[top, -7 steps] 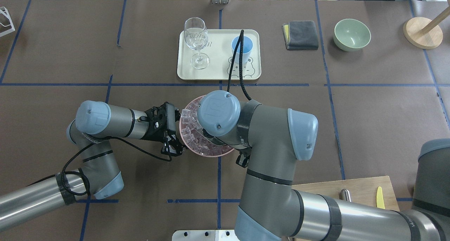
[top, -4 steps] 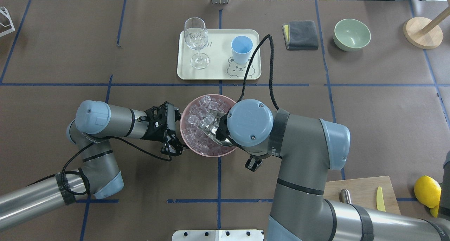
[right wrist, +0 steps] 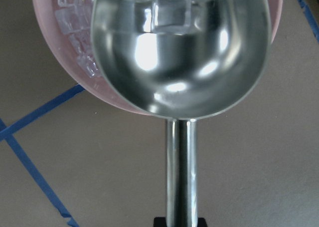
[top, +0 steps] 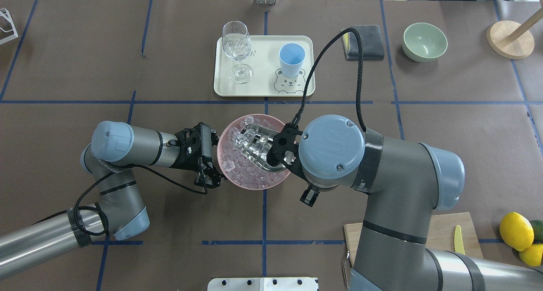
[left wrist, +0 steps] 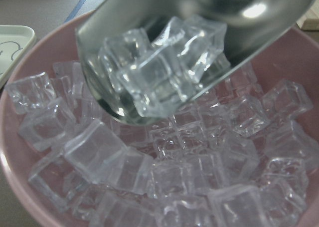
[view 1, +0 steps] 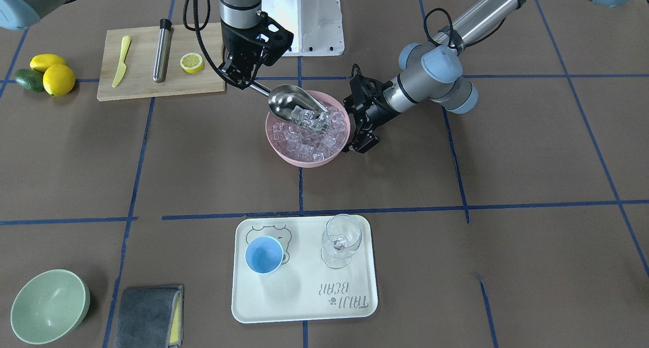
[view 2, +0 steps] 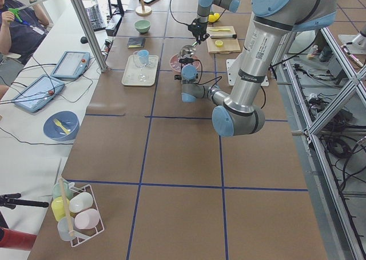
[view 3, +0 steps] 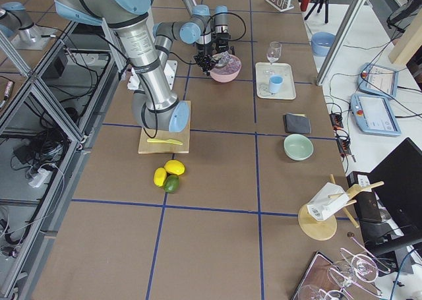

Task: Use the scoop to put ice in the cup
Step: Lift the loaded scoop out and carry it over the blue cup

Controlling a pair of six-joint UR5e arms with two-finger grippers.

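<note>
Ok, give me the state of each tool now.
Left tool: beside the bowl, open or closed cannot be told.
Right tool: closed on the scoop handle.

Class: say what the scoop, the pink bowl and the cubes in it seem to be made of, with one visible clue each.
The scoop: polished metal, likely stainless steel; mirror-like reflections. The pink bowl: probably plastic, matte; even colour, dull sheen. The cubes: clear, glassy; real ice or clear plastic, cannot tell.

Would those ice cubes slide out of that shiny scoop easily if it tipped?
Probably: the ice looks smooth and glassy, the scoop polished steel. It sits piled loosely near the open lip, so a slight forward tilt likely spills some.
</note>
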